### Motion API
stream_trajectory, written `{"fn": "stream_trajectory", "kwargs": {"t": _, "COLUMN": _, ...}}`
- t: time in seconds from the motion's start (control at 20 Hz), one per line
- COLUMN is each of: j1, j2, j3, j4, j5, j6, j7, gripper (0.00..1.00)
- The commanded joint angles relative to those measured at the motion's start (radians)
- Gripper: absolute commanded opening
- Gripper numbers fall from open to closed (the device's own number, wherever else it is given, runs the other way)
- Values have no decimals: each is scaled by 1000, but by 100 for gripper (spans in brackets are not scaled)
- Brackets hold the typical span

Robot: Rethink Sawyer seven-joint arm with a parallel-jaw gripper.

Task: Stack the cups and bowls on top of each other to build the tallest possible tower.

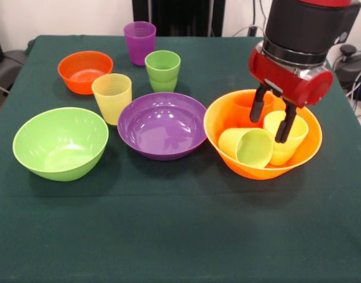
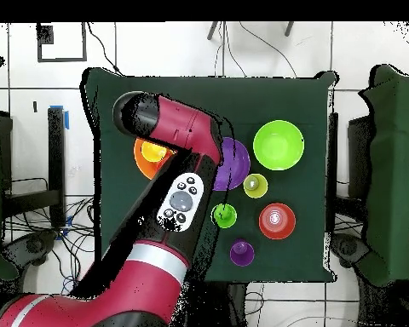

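Hanging over the big yellow-orange bowl (image 1: 263, 154), the gripper (image 1: 273, 116) has its two black fingers apart, one down near the rim of an upright yellow cup (image 1: 288, 148) and the other over a darker orange cup (image 1: 251, 108) behind; it grips nothing that I can see. A third, pale yellow cup (image 1: 249, 147) lies on its side in the same bowl, mouth toward the table's front.

My worry is the crowding. If the fingers close off-centre on the upright cup's rim, it could tip against the lying cup, or the smooth wall could slip out of the pinch.

No tower stands yet: that bowl sits at the front view's right with only loose cups inside. The purple bowl (image 1: 163, 125), lime green bowl (image 1: 60, 143) and small orange bowl (image 1: 85, 71) stand apart on the green cloth, as do a ribbed yellow cup (image 1: 112, 97), a lime green cup (image 1: 163, 70) and a purple cup (image 1: 140, 42).
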Motion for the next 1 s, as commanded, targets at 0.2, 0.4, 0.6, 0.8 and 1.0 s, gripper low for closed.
{"fn": "stream_trajectory", "kwargs": {"t": 0.2, "j1": -31, "j2": -18, "j3": 134, "j4": 108, "j5": -123, "j6": 122, "j7": -78, "gripper": 100}}
{"fn": "stream_trajectory", "kwargs": {"t": 0.4, "j1": -38, "j2": -14, "j3": 138, "j4": 115, "j5": -144, "j6": 104, "j7": -75, "gripper": 100}}
{"fn": "stream_trajectory", "kwargs": {"t": 0.6, "j1": -57, "j2": 3, "j3": 158, "j4": 113, "j5": -161, "j6": 60, "j7": -85, "gripper": 100}}
{"fn": "stream_trajectory", "kwargs": {"t": 0.8, "j1": -74, "j2": 9, "j3": 173, "j4": 102, "j5": -184, "j6": 46, "j7": -92, "gripper": 100}}
{"fn": "stream_trajectory", "kwargs": {"t": 1.0, "j1": -84, "j2": 15, "j3": 186, "j4": 96, "j5": -203, "j6": 31, "j7": -85, "gripper": 100}}
